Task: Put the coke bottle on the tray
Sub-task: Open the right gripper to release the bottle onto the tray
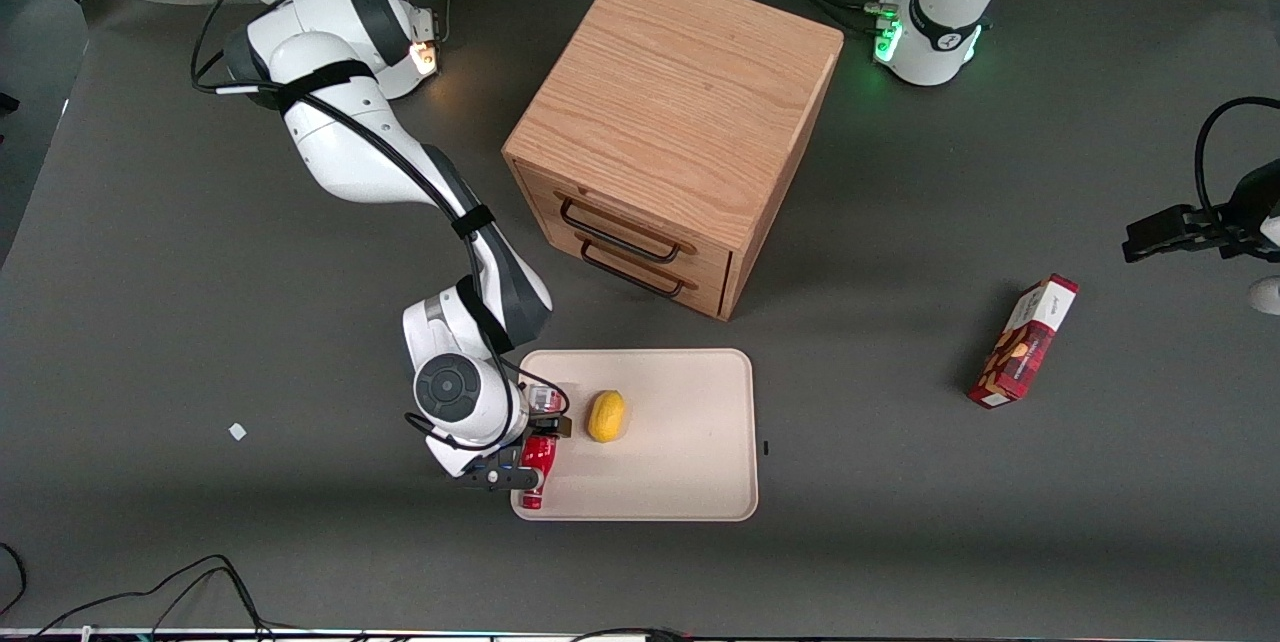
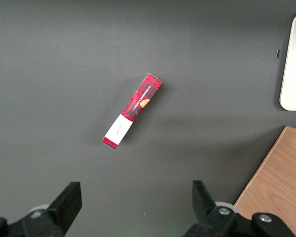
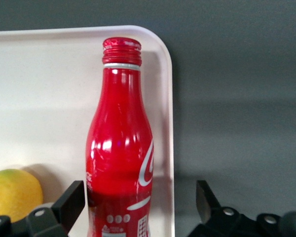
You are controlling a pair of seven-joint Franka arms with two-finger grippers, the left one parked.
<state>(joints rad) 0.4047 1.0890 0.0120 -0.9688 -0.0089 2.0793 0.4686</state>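
Your right arm reaches down from the 11 o'clock corner of the front view, elbow bent, wrist turned over the tray's (image 1: 690,482) 9 o'clock edge. The gripper (image 1: 530,460) (image 3: 140,197) hangs low there, straddling the coke bottle (image 1: 535,474) (image 3: 119,158). Its jaws stand spread wide: one finger (image 3: 71,200) sits right against the bottle's side, while the other (image 3: 204,197) is apart from it with grey table showing in the gap.

The bottle is glossy red metal with white script, a ribbed red cap and a pale ring under it. It lies along the tray's rim, cap toward 6 o'clock in the front view, close to the tray's rounded corner. The tray is smooth, matte cream with a low lip.

A dimpled yellow lemon (image 1: 606,416) (image 3: 12,192) sits on the tray at the bottle's 2 o'clock, near it but apart. From the lemon toward 3 o'clock the tray floor is bare.

The oak drawer cabinet (image 1: 680,112) stands at the tray's 12 o'clock, its dark wire handles facing the tray. A red snack box (image 1: 1022,342) (image 2: 132,110) lies well apart, toward the parked arm's end of the dark grey table (image 1: 200,272).
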